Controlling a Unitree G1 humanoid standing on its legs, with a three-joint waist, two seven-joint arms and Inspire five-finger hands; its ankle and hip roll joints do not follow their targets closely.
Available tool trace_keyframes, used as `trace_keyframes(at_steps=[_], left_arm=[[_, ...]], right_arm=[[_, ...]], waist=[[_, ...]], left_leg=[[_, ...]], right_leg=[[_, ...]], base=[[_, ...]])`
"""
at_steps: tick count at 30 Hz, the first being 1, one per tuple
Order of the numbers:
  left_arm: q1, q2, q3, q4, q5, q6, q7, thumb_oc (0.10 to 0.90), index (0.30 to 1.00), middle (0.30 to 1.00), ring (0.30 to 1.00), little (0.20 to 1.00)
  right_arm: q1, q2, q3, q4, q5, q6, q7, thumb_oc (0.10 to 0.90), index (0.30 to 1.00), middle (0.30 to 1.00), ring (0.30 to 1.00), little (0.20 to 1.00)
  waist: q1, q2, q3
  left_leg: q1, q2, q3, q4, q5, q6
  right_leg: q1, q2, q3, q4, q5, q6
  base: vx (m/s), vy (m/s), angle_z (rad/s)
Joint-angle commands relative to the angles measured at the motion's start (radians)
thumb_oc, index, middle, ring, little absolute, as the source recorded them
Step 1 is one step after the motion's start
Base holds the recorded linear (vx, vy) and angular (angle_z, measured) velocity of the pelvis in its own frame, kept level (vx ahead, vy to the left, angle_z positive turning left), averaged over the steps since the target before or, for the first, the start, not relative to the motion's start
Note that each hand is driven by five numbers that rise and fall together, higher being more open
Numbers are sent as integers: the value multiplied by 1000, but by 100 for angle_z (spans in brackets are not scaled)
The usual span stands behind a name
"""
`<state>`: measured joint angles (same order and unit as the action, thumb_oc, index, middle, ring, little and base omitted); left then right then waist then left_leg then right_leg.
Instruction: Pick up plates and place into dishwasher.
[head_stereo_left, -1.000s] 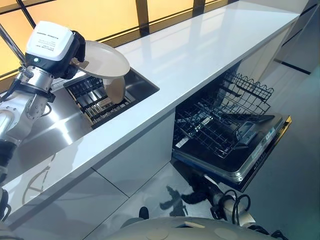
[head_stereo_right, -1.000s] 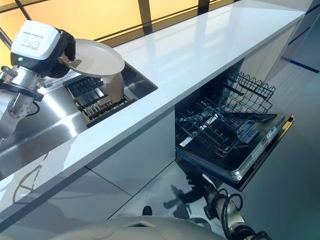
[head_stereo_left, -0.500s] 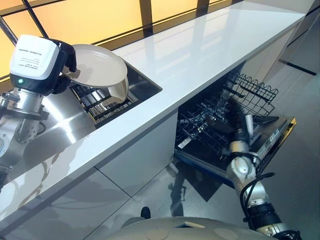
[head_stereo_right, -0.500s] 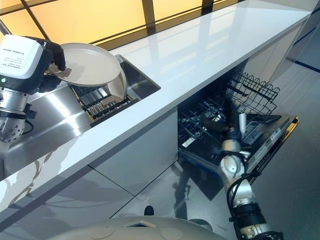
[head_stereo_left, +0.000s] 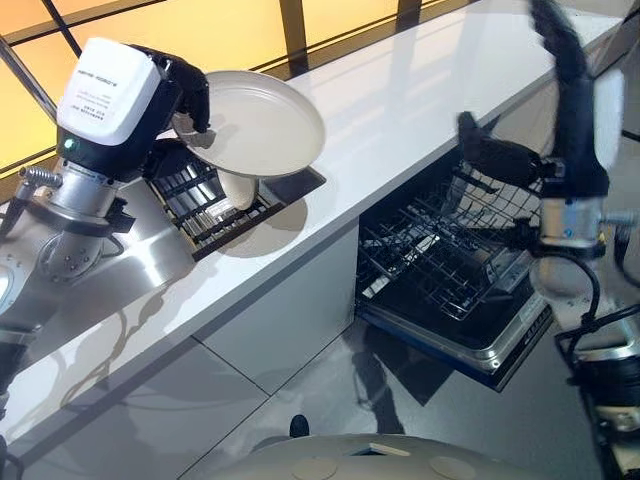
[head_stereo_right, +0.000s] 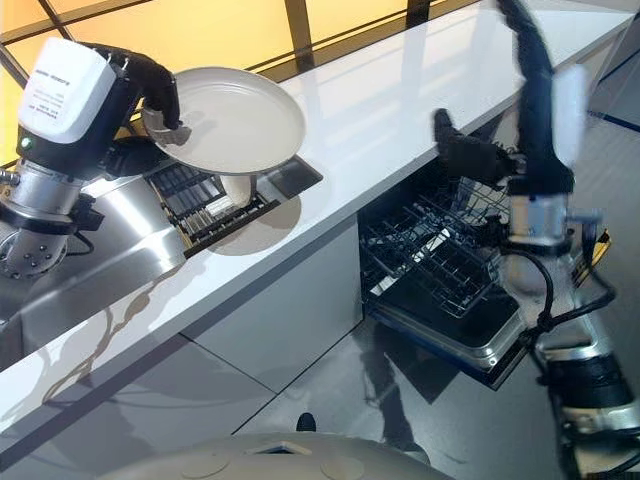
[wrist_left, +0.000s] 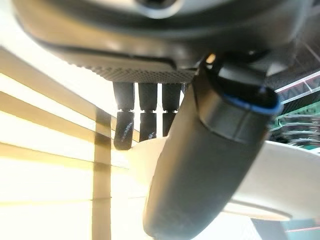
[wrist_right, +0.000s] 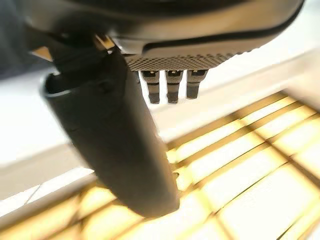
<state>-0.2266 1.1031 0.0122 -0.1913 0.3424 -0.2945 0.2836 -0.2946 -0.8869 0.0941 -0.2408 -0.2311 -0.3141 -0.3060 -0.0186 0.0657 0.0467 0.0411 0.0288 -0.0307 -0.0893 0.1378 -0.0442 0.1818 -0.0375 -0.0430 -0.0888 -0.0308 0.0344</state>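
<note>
Fingers (head_stereo_left: 190, 100) of my left hand (head_stereo_left: 165, 95) pinched the white plate (head_stereo_left: 260, 125) above the sink rack (head_stereo_left: 205, 200) and white worktop (head_stereo_left: 400, 110). My right hand (head_stereo_right: 500, 150) hung over the open dishwasher (head_stereo_left: 450, 270), blurred. Its wrist view showed straight fingers (wrist_right: 170, 87).

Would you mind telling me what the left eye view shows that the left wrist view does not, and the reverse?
The left eye view alone shows the open dishwasher with its wire rack, the sink, the white countertop and the raised right hand, fingers straight. The left wrist view alone shows the thumb pressed on the plate's underside from very close. Both show the left hand pinching the plate by its rim.
</note>
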Motion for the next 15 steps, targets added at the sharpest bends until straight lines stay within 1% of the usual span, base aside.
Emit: trace_keyframes(at_steps=[1, 4, 5, 10, 15], left_arm=[[-211, 27, 34, -33, -159, -7, -10, 100, 300, 300, 300, 200], [-247, 24, 4, -63, -220, 0, -56, 100, 300, 300, 300, 200], [-250, 23, 2, -64, -225, -1, -60, 100, 300, 300, 300, 200], [-321, -3, -69, -101, -334, 10, -135, 100, 300, 300, 300, 200], [-376, -19, -125, -118, -382, 24, -167, 100, 300, 300, 300, 200]], right_arm=[[-145, -60, 43, -70, -11, 2, 102, 800, 900, 900, 900, 900], [-190, -89, 79, -83, -22, 18, 132, 800, 900, 900, 900, 900], [-195, -89, 82, -84, -26, 19, 134, 800, 900, 900, 900, 900], [-276, -92, 152, -114, -86, 28, 148, 800, 900, 900, 900, 900], [-335, -96, 208, -123, -88, 39, 153, 800, 900, 900, 900, 900]], waist=[[22, -62, -64], [26, -65, -67], [26, -65, -67], [32, -68, -67], [36, -70, -68]], left_leg=[[73, -87, 38, 2, -146, 65], [70, -86, 37, 2, -144, 63], [70, -86, 36, 2, -145, 63], [69, -87, 30, 2, -144, 62], [69, -87, 27, 2, -142, 59]], right_leg=[[-79, 4, -8, 8, 79, 47], [-78, 4, -15, 9, 78, 47], [-78, 4, -16, 9, 78, 47], [-75, 5, -22, 12, 75, 46], [-73, 6, -29, 12, 74, 47]], base=[[-1, -25, 4], [0, -26, 5], [3, -23, 9], [-4, -29, 13], [0, 0, 0]])
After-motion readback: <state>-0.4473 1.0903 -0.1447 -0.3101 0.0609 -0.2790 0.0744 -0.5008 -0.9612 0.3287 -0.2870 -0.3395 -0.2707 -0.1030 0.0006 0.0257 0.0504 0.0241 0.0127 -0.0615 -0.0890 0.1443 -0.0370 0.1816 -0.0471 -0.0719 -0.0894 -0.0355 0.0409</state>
